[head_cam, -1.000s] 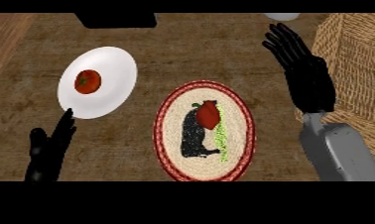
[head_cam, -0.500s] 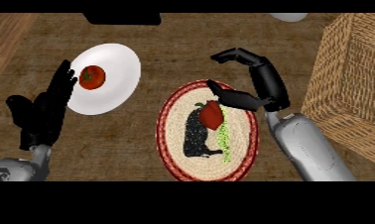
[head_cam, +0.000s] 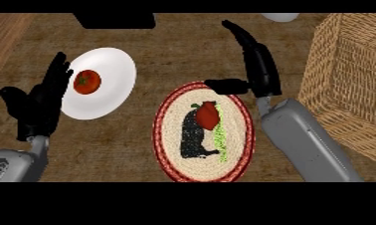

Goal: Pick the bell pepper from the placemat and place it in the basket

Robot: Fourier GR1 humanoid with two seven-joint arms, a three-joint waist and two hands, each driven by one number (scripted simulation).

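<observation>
A red bell pepper [head_cam: 209,114] lies on the round placemat [head_cam: 240,134], which has a red rim and a black and green picture. My right hand [head_cam: 258,67] hovers just above and right of the pepper, fingers straight and pointing away, thumb stretched left over the mat's top rim; it is open and apart from the pepper. The woven basket [head_cam: 343,74] stands at the right edge. My left hand [head_cam: 43,100] rests open at the left, fingers up, overlapping the white plate's edge.
A white plate [head_cam: 110,77] with a red tomato [head_cam: 86,81] sits left of the placemat. A dark block [head_cam: 115,20] lies at the counter's back, and a pale bowl [head_cam: 280,17] shows at the back right. Bare wood lies between plate and basket.
My right hand's curled fingers have straightened and now point away, thumb over the mat's rim. The left hand has shifted slightly forward beside the plate. The pepper has not moved.
</observation>
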